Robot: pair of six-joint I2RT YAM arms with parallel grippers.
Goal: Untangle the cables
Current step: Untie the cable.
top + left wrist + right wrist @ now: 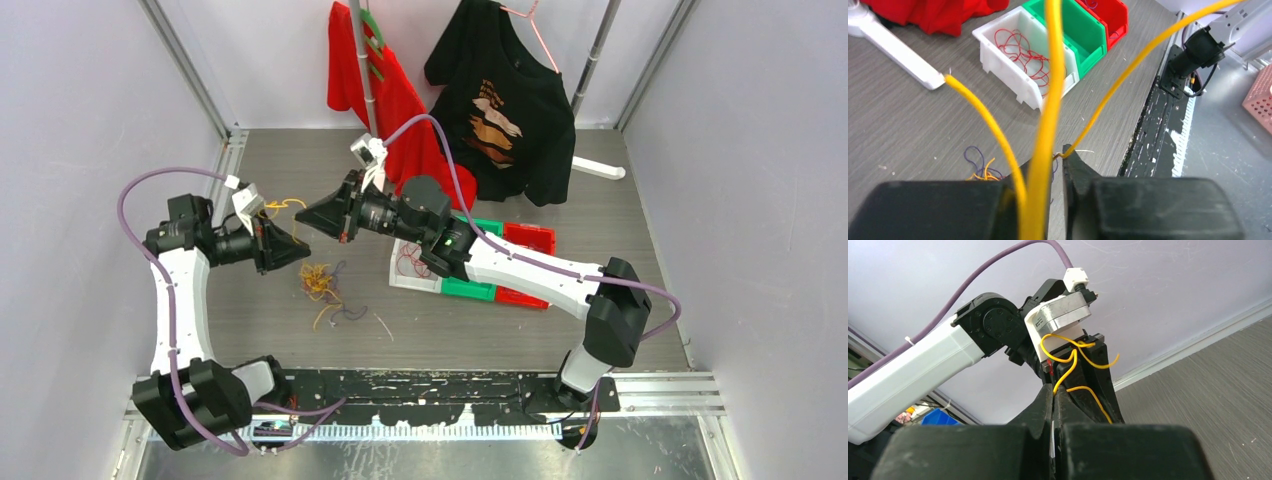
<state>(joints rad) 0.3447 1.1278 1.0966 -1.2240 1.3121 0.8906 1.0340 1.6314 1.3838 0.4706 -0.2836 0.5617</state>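
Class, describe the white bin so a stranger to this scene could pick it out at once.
On the grey table, in front of the hanging red shirt, plastic bins stand in a row. The white bin is at the row's left end, beside a green bin; it alone is white, with loose red wires inside.

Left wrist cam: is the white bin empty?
No, red cables lie coiled inside the white bin.
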